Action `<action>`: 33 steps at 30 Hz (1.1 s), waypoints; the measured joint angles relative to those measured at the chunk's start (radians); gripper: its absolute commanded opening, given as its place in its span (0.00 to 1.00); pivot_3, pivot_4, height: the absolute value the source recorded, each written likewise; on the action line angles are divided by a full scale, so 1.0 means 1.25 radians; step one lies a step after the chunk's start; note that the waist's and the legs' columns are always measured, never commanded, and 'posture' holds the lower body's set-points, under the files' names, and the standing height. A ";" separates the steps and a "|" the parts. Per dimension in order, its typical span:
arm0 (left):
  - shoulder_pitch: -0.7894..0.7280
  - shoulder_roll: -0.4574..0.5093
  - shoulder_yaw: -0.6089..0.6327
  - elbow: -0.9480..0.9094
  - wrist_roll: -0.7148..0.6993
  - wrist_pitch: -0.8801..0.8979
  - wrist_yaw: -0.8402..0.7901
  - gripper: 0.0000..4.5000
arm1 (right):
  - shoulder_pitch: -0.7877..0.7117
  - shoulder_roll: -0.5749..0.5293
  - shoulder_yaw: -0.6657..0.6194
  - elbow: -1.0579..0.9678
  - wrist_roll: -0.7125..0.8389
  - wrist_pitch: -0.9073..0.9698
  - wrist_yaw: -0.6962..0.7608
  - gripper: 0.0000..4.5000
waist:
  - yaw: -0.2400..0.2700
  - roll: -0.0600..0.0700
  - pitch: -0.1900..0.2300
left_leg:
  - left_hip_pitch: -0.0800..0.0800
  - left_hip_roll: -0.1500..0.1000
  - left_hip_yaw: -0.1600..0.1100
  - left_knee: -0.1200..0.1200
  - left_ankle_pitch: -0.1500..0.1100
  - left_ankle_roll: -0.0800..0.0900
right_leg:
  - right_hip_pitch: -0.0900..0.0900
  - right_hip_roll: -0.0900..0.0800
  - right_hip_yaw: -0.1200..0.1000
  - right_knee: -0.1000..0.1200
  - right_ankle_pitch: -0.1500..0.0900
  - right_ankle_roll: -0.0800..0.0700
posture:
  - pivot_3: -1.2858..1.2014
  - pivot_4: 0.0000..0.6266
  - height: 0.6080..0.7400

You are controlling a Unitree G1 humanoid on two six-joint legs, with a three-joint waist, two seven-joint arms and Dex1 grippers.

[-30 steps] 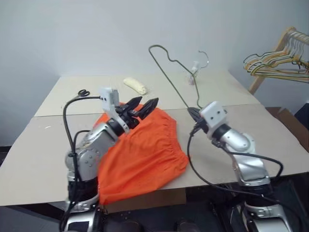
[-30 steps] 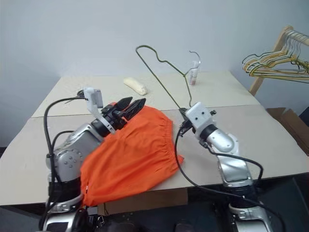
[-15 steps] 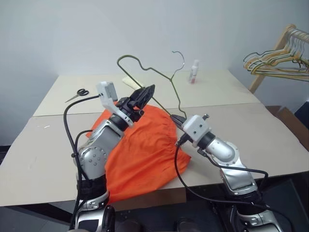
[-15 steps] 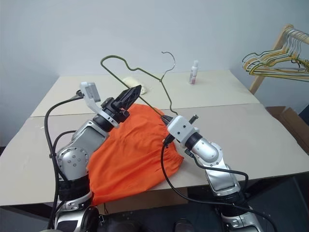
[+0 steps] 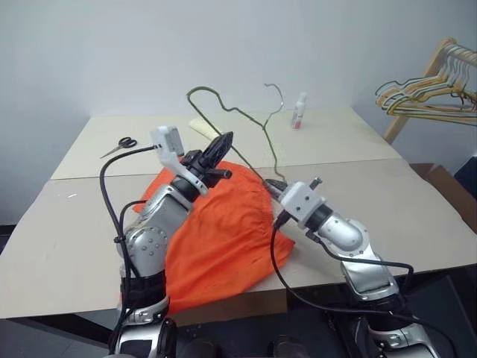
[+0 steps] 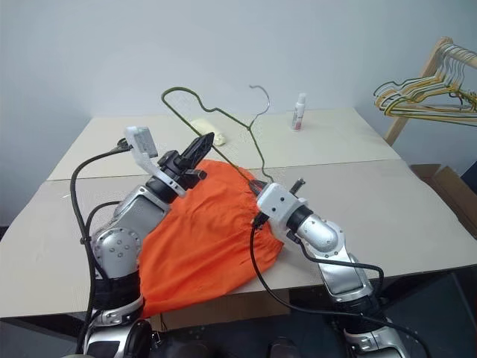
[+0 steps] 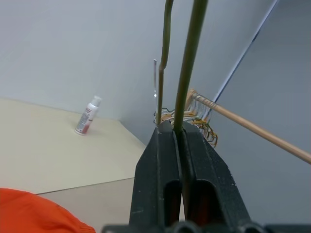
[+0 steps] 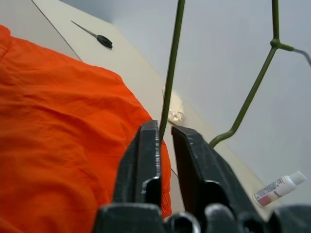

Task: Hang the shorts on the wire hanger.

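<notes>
Beige table (image 5: 417, 216), white wall. Left gripper (image 7: 177, 133) pinches wire hanger (image 5: 246, 123); right gripper (image 8: 165, 133) slightly parted around its wire; shorts (image 5: 223, 231) beneath.

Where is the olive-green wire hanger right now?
In the left eye view, the olive-green wire hanger stands raised above the bright orange fabric shorts at table centre, clamped in the left gripper, its lower wire between the right gripper's parted fingers.

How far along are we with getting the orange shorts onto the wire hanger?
Done: the olive-green wire hanger is off the table, raised. In hand: the left gripper is shut on the wire; the right gripper has its fingers parted around the wire, so this looks like a handover. Left: the bright orange shorts lie flat on the beige table, not threaded onto the hanger.
</notes>
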 measured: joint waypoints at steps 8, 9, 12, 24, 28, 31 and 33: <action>0.002 0.138 0.030 0.028 -0.018 -0.049 -0.208 0.00 | 0.034 -0.090 -0.064 -0.116 0.184 0.124 0.145 1.00 | -0.002 0.000 0.000 | 0.000 0.000 0.000 0.000 -0.002 0.003 | 0.000 0.000 0.000 -0.001 0.000 0.000 | 0.56 0.00 1.00; 0.003 0.168 0.040 0.030 -0.035 -0.046 -0.248 0.00 | 0.034 -0.106 -0.087 -0.139 0.236 0.168 0.170 1.00 | -0.004 0.000 0.000 | 0.000 0.000 0.000 0.000 -0.002 0.004 | 0.000 0.000 0.000 -0.001 0.000 0.000 | 0.56 0.00 1.00; 0.006 0.255 0.066 0.039 -0.119 -0.021 -0.411 0.00 | 0.029 -0.179 -0.163 -0.198 0.446 0.351 0.261 1.00 | -0.005 0.000 0.000 | 0.000 0.001 0.000 0.000 -0.003 0.005 | 0.001 0.000 -0.001 -0.001 0.000 0.000 | 0.56 0.00 1.00; -0.002 0.380 0.163 0.114 -0.334 0.061 -0.716 0.00 | -0.103 -0.290 -0.220 -0.106 0.919 0.751 0.421 1.00 | -0.002 0.000 0.000 | -0.001 0.004 0.000 0.008 -0.004 0.008 | 0.003 0.002 -0.003 0.000 0.000 0.000 | 0.56 0.00 1.00; -0.005 0.368 0.162 0.116 -0.350 0.060 -0.715 0.00 | -0.120 -0.258 -0.159 -0.077 0.897 0.750 0.439 1.00 | -0.003 0.000 0.000 | -0.001 0.004 0.001 0.009 -0.005 0.008 | 0.003 0.000 -0.002 0.000 0.000 0.001 | 0.56 0.00 1.00; -0.006 0.351 0.159 0.116 -0.350 0.059 -0.707 0.00 | -0.155 -0.224 -0.132 -0.056 0.873 0.746 0.440 1.00 | -0.002 0.000 0.000 | -0.001 0.004 0.001 0.009 -0.005 0.008 | 0.002 0.000 -0.001 0.000 0.001 0.002 | 0.56 0.00 1.00; -0.007 0.343 0.150 0.116 -0.350 0.059 -0.702 0.00 | -0.171 -0.217 -0.116 -0.047 0.865 0.743 0.448 1.00 | -0.003 0.000 0.000 | -0.001 0.004 0.001 0.009 -0.005 0.008 | 0.002 0.001 -0.001 0.000 0.001 0.002 | 0.56 0.00 1.00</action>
